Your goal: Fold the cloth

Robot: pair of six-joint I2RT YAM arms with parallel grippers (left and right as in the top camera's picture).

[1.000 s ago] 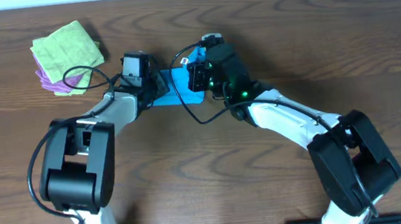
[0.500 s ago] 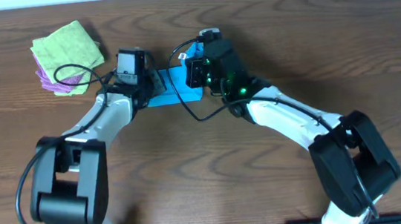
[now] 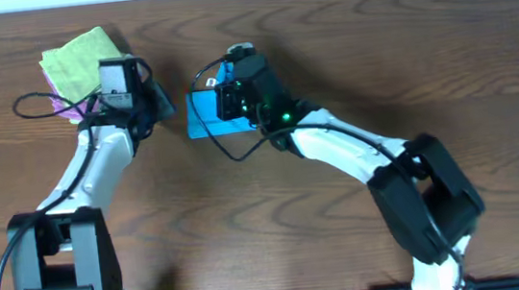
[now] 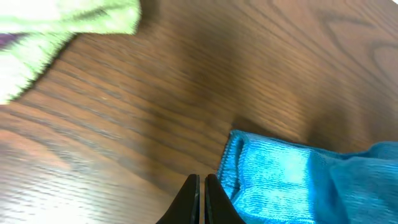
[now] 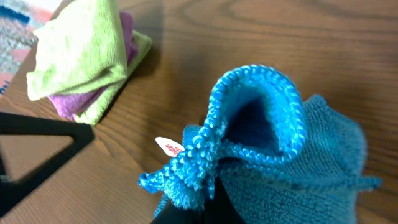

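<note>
3 cloths lie on the bench (image 3: 442,39), 1 of each colour. The blue cloth (image 3: 205,119) sits left of centre towards the far side, between the 2 arms. A light green cloth (image 3: 81,56) and a purple cloth (image 3: 63,106) make 1 stack at the far left, well apart from the blue one. In the right wrist view green folds show both above and below the purple layer, so whether the green wraps round it I cannot tell. The right fingers (image 5: 205,205) are closed on a bunched edge of the blue cloth. That edge stands up off the bench in a curled loop with its stitched hem showing. The rest of the cloth spreads out to the right behind it in that view. 1 small white tag (image 5: 169,147) sticks out of the gathered edge just left of the pinch. The left fingers (image 4: 194,193) are pressed together with nothing between them, and their tips are in the air, well above the bench and left of the blue cloth. From overhead the left arm reaches to the far left, its wrist beside the green and purple stack, and a black cable loops over that stack. The right arm stretches from the near right across to the blue cloth.
</note>
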